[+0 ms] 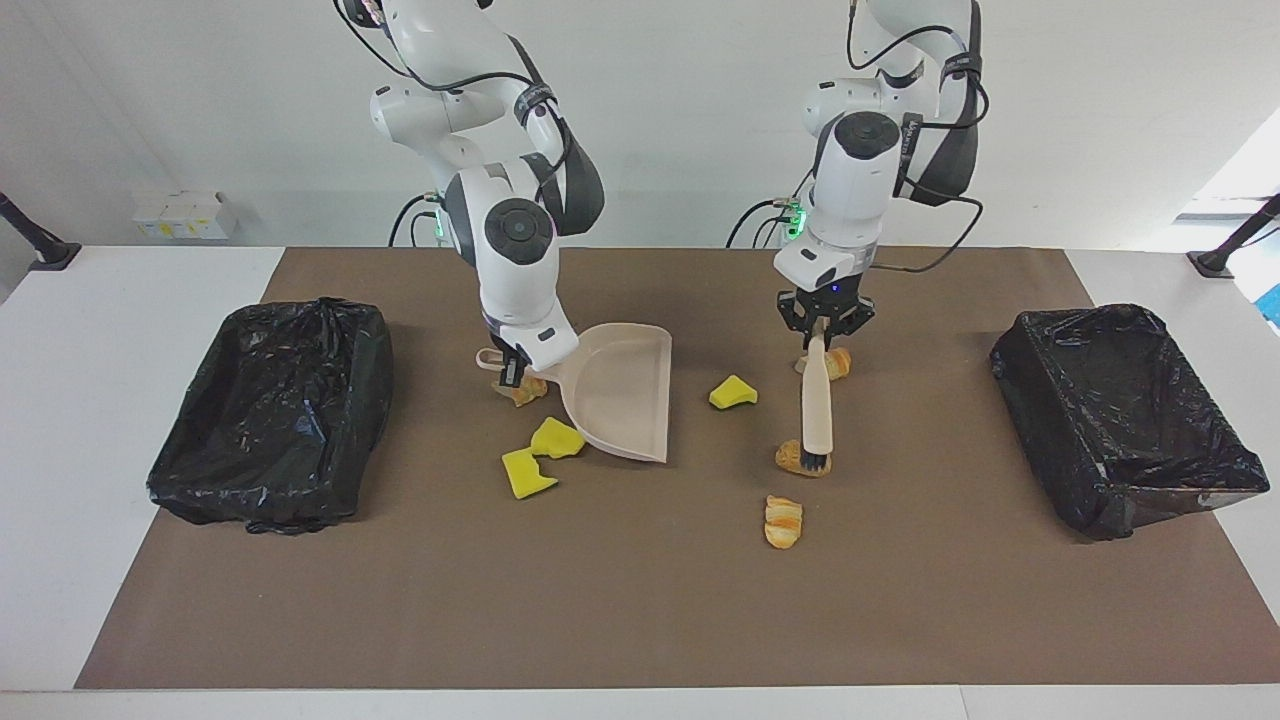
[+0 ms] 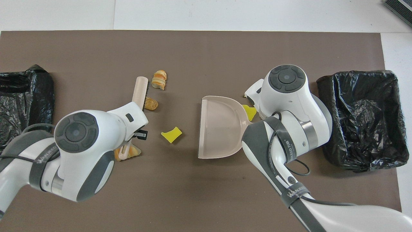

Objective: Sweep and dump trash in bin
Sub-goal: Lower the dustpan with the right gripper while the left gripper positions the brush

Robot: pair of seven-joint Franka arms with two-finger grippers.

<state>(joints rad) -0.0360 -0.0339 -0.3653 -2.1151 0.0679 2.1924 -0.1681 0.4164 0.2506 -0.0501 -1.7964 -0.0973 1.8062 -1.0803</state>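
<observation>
Beige brush hovers above bread lump

Both arms have a glossy white shell with rounded segments. The joints carry dark grey round caps with a ring pattern. Dark grey bands wrap some segments, and one band shows light lettering. Black cables run along the links and hang in loops. Each pincer is black, under a white wrist block with a small dark oval patch.

Robot lab test bench

Two white robot arms stand at a white table with a brown paper mat, bare white wall.
</observation>
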